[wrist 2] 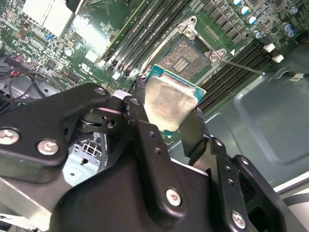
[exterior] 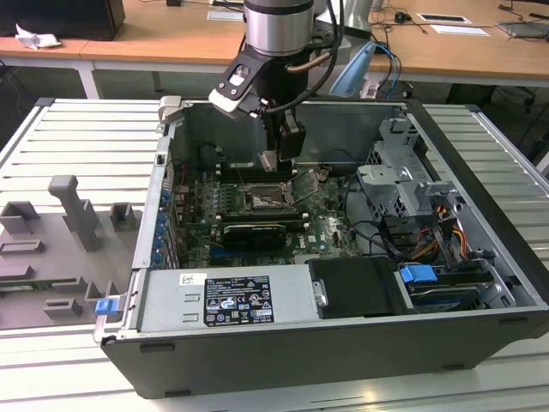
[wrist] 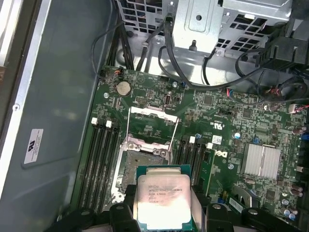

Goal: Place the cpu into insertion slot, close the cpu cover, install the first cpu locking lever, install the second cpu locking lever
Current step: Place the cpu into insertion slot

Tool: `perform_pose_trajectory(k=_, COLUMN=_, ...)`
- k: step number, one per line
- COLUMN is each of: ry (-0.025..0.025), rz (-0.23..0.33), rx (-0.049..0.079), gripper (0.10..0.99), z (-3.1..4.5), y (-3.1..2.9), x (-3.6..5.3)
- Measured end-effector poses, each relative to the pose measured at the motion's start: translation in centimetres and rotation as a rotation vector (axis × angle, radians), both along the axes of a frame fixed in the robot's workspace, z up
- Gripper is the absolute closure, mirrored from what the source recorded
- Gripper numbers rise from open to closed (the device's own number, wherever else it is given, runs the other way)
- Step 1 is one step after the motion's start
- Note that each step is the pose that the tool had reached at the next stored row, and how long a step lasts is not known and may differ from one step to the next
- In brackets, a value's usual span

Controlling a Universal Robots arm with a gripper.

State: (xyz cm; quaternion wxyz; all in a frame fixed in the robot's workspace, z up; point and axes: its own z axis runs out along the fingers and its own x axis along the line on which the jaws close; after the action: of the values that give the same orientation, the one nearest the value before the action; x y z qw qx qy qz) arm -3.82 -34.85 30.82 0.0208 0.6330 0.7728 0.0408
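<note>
The cpu (wrist: 164, 200), a flat square chip with a pale metal top on a green base, is held between my gripper's (wrist: 164, 215) black fingers (wrist 2: 193, 130). It hangs just above and slightly off the insertion slot (wrist: 140, 164), which lies bare with its dark contact field (wrist 2: 186, 55) showing. The cpu cover (wrist: 153, 112), a thin silver frame, stands swung open at the slot's far side. In the exterior view my gripper (exterior: 287, 163) reaches down into the open computer case above the insertion slot (exterior: 262, 199).
Long black memory slots (wrist: 104, 159) flank the socket on both sides. A silver heatsink (wrist: 263, 159) sits on the board nearby. Black cables (wrist: 212, 63) loop beneath the metal drive cage (exterior: 403, 184). The power supply (exterior: 227, 300) lines the case's front wall.
</note>
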Motion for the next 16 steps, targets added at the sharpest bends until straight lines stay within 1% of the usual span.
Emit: perform_pose_trajectory(k=16, ry=0.0001, rz=-0.022, rx=0.0, gripper=0.557, z=-0.74, y=0.0, x=0.0)
